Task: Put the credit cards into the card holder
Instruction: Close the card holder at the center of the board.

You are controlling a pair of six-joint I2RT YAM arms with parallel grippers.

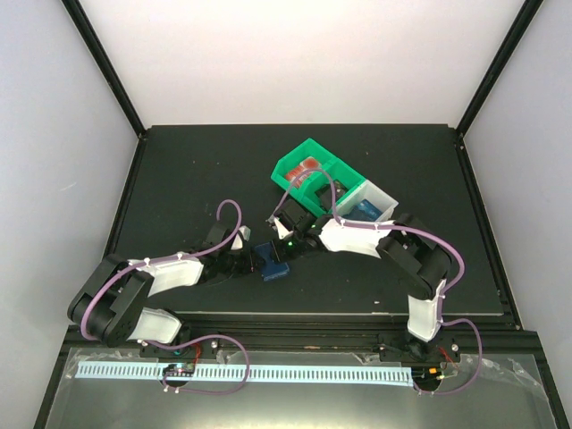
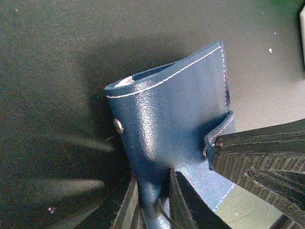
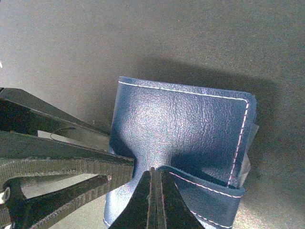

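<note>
A: Starting big. Logged a black table, then a green and white tray well beyond the right claw, with loose credit cards in its compartments.

B: And the card holder?

A: Found between both claws, folded shut and tilted. Long axis running up and away from the left claw. Cannot tell whether touching the table.

B: Grips?

A: Left claw: parted only narrowly, clamped on the card holder's bottom edge. Right claw: pinched fully closed on the snap tab, reaching in from the left claw's right side. Spotted the snap stud bare, across the cover from that pinch.

B: Next move, at a guess?

A: Probably drawing the tab sideways, away from the left claw, to swing the cover open. Closer to the tray: right arm, so likely the one to fetch cards. Risk of leather slipping out of so thin a pinch.
</note>
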